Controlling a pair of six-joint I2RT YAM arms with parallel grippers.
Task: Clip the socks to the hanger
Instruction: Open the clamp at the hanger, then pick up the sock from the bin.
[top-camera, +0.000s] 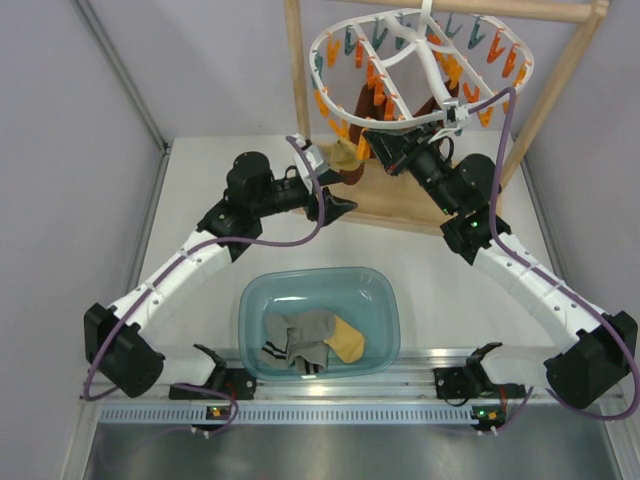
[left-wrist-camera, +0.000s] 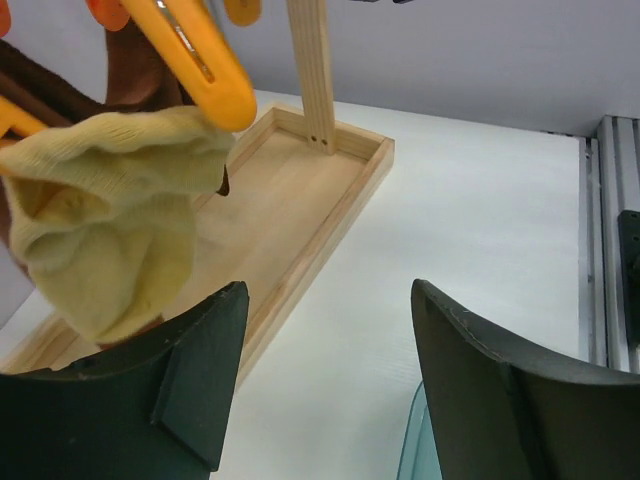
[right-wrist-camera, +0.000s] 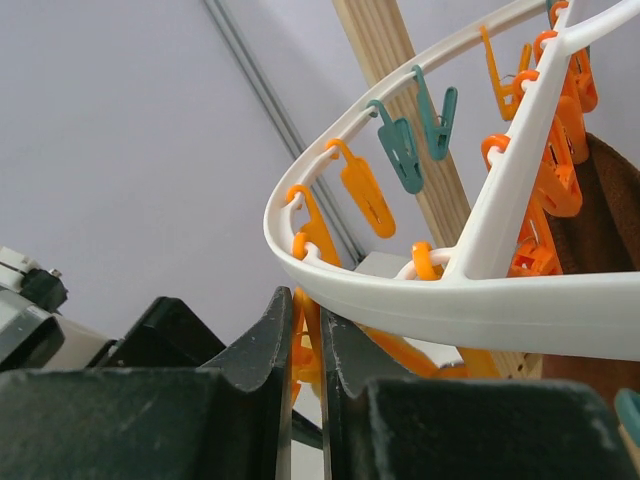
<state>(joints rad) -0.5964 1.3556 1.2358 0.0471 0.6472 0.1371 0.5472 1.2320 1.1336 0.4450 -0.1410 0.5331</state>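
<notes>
Soft, even, bright light all round, no hard shadows. At the left gripper (left-wrist-camera: 328, 300) the dark fingers (left-wrist-camera: 190, 380) sit close and a touch soft; up-left of the claw the yellow sock (left-wrist-camera: 110, 220) blurs gently. At the right gripper (right-wrist-camera: 305, 318) the black fingers (right-wrist-camera: 250, 350) go murky, with the orange clip (right-wrist-camera: 300, 345) between them in shade. Just above, the hanger (right-wrist-camera: 480, 310) is crisp and well lit.
</notes>
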